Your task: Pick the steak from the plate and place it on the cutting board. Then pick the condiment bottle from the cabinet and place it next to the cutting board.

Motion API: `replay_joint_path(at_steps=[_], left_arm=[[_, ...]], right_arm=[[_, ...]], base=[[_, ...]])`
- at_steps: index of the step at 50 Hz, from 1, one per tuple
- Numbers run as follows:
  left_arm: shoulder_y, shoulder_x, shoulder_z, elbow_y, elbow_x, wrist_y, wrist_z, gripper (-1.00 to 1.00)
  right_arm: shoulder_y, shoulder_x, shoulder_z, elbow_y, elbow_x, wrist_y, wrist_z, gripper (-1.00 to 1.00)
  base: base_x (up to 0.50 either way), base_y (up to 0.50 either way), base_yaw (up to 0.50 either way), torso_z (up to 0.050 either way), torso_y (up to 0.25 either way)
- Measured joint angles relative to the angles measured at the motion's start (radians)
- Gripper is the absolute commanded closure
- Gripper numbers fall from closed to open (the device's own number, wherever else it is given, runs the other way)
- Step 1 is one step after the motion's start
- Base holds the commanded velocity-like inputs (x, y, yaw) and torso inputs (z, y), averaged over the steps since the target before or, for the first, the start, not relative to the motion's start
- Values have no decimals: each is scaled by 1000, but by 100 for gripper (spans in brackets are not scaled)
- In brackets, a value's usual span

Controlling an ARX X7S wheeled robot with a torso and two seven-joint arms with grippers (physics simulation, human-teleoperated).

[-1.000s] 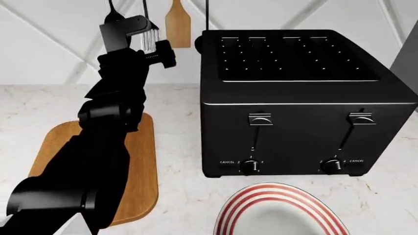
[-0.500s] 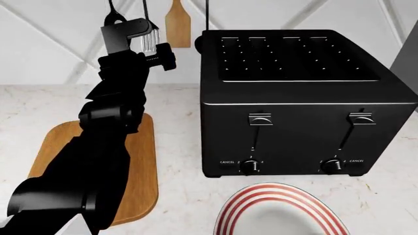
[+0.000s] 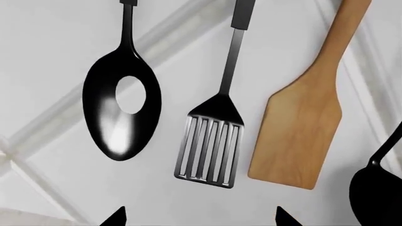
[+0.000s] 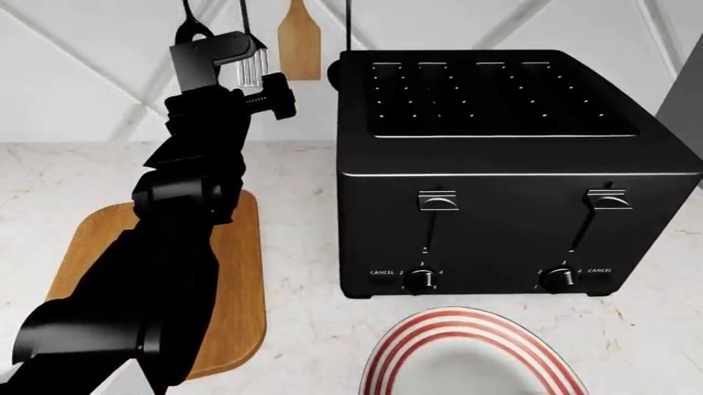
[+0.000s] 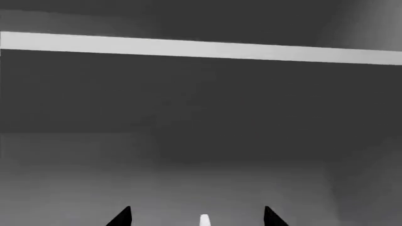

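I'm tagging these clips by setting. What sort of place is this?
Most likely a kitchen counter: a black four-slot toaster, a wooden cutting board on marble, and cooking utensils like a slotted spatula hanging on the wall.

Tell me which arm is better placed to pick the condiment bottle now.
Right, probably. Between the right gripper's open fingertips a pale pointed tip shows, likely the bottle's nozzle, inside a dark space. The left gripper faces the hanging slotted spatula, with no bottle in view.
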Motion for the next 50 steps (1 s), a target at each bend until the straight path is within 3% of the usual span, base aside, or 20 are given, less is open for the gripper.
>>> replay_joint_path(at_steps=[48, 49, 50], left_arm=[[0, 0, -46, 0, 30, -5, 18, -100], [1, 0, -46, 0, 30, -5, 18, -100], [1, 0, -47, 0, 31, -5, 18, -100]], right_arm=[[-137, -14, 3, 210, -112, -32, -100, -100], [-136, -15, 0, 211, -116, -32, -101, 100], [-135, -17, -3, 212, -120, -31, -101, 100]], base=[[0, 0, 0, 0, 0], [0, 0, 0, 0, 0], [0, 0, 0, 0, 0]])
